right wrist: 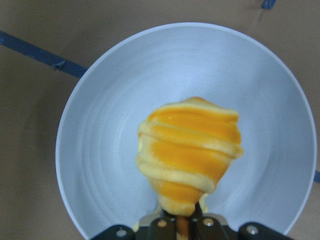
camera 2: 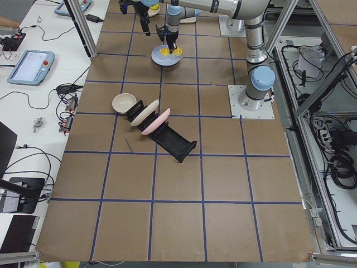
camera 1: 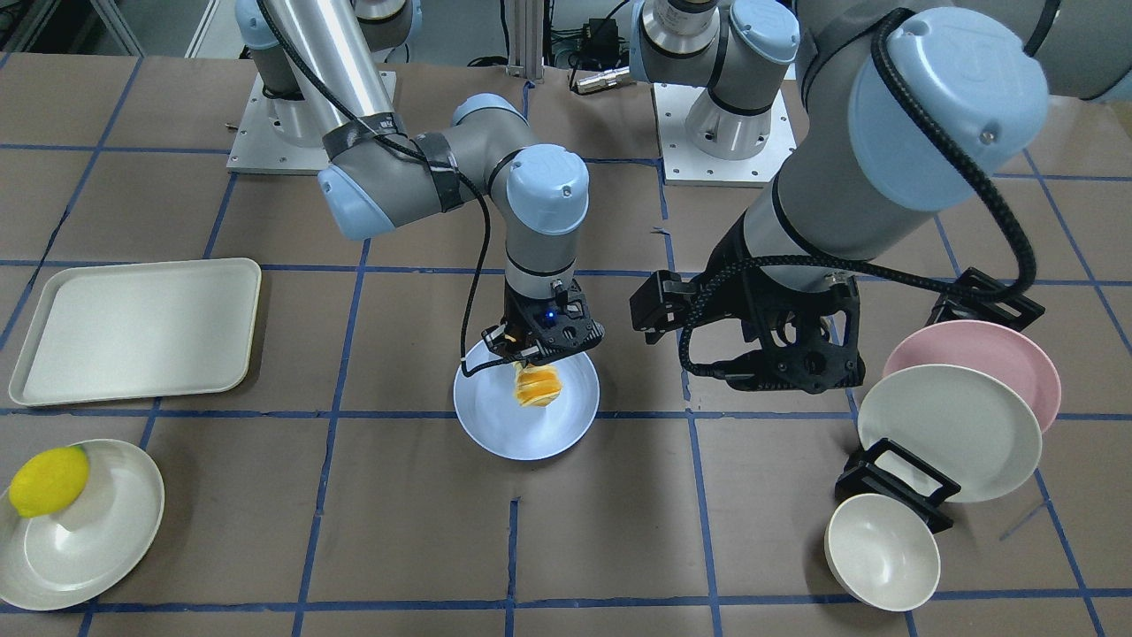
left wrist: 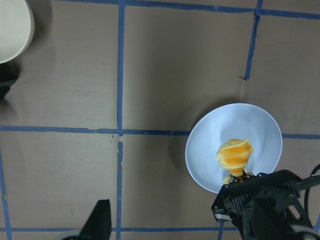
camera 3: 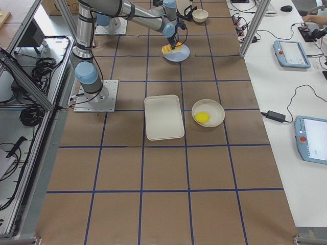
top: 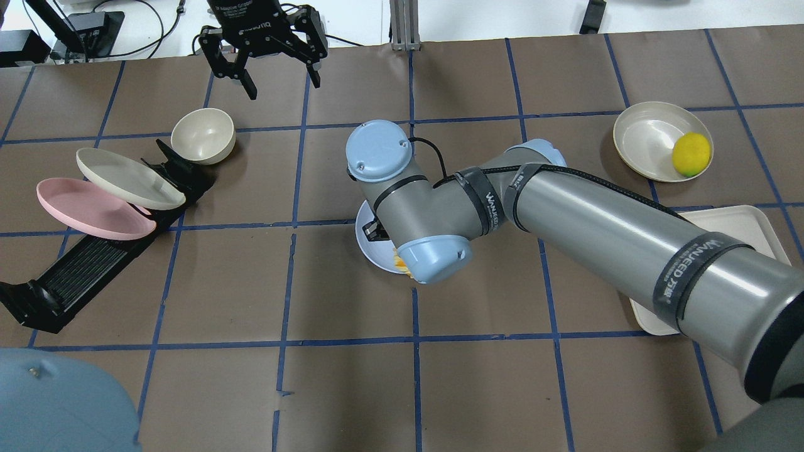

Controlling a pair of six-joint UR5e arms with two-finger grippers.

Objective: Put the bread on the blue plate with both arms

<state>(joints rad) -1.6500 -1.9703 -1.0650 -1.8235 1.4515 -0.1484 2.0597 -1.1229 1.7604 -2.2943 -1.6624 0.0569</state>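
My right gripper is shut on the top end of the bread, an orange and pale-yellow ridged loaf that hangs upright over the middle of the blue plate. I cannot tell whether its lower end touches the plate. The right wrist view shows the bread centred over the plate. The left wrist view looks down on the bread and the plate. My left gripper is open and empty, held high at the table's far side, apart from the plate.
A black rack with a pink plate and a cream plate stands on my left, with a cream bowl beside it. On my right are a cream tray and a cream plate with a lemon.
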